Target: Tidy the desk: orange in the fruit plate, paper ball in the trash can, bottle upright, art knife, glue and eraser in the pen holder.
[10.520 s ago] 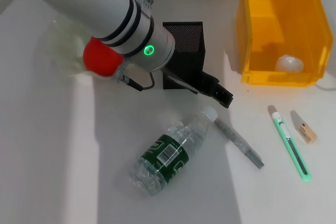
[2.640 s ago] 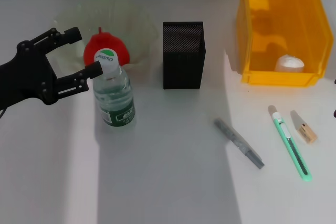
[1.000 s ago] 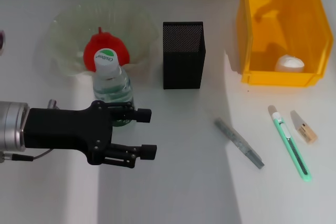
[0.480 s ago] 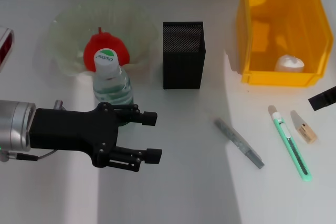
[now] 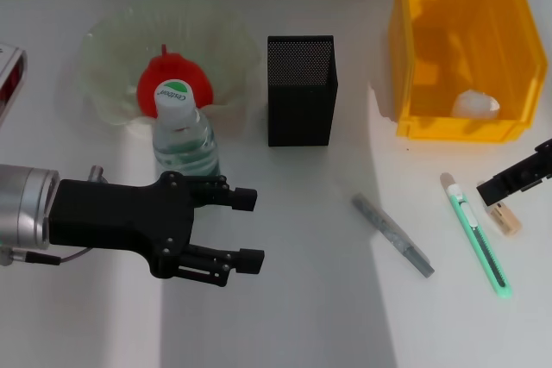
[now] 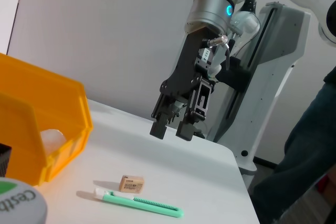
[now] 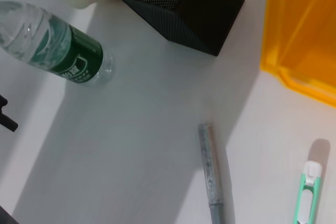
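Bright even light; soft shadow band cast across desk (image 5: 285, 316) centre; frames sharp, slight glare far left.

The desk (image 5: 285, 299) has a smooth, matt white surface. The bottle (image 5: 184, 140) is clear, glossy plastic with a printed green label and a white plastic cap. The fruit plate (image 5: 103, 58) is translucent, glossy and ruffled, and looks like plastic or glass. The orange (image 5: 168, 79) in it has a bright, smooth red-orange skin. The pen holder (image 5: 300, 90) is black metal mesh with a matt finish. The trash can (image 5: 461, 49) is glossy yellow plastic. The paper ball (image 5: 476, 105) inside is crumpled white paper. The art knife (image 5: 477, 234) has a green plastic body. The glue (image 5: 392, 236) is a dull grey stick. The eraser (image 5: 503, 215) is matt beige. The left gripper (image 5: 247, 228) is matt black, mounted on a brushed silver metal wrist.
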Controlling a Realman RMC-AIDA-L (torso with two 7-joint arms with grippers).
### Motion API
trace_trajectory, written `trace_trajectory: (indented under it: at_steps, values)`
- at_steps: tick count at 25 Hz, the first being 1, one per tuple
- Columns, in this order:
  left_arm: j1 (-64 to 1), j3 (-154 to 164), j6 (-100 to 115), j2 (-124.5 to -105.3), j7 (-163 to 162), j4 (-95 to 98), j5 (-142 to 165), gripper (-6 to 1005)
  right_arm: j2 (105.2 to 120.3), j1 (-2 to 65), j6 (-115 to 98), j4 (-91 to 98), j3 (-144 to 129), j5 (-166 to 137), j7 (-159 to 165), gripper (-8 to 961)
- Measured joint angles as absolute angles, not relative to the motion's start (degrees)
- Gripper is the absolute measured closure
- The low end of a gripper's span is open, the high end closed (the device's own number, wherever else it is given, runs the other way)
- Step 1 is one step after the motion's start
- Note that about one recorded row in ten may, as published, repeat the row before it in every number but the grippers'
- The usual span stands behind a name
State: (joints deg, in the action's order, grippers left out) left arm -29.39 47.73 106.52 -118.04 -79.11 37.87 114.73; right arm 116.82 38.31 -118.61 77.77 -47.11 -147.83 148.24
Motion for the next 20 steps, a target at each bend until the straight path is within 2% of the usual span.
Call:
trace_trajectory:
  at_steps: [20]
  values:
    - [-29.3,47.7,106.3,-118.21,-77.3,37.5,114.9,164,116.71,40.6,-110.5,63.3,-50.0,-154.5,149.3,187]
